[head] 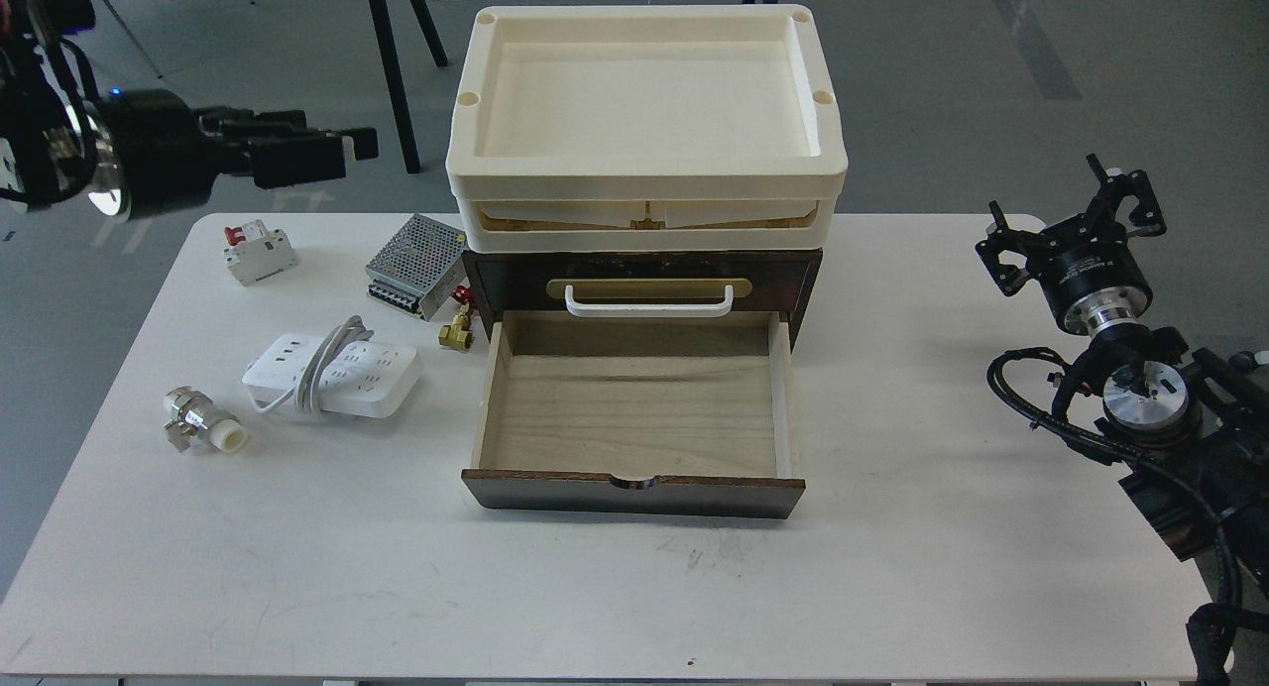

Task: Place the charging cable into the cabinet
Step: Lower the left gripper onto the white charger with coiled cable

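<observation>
White surface (892,567) over grey floor. The charging cable (337,374) lies left of the cabinet's (634,389) open drawer, well below my left claw (347,149), which holds nothing; I cannot tell its opening. White strip, cord looped across it. Right claw (1076,220) gapes empty at the right edge. The near surface is bare.

Almost nothing here can be read. The right gripper (1110,195) carries a line of small white print on its black round collar, but the letters are too fine to make out. The circuit breaker (258,252) and the metal power-supply box (416,266) show marks too small and blurred to read.
</observation>
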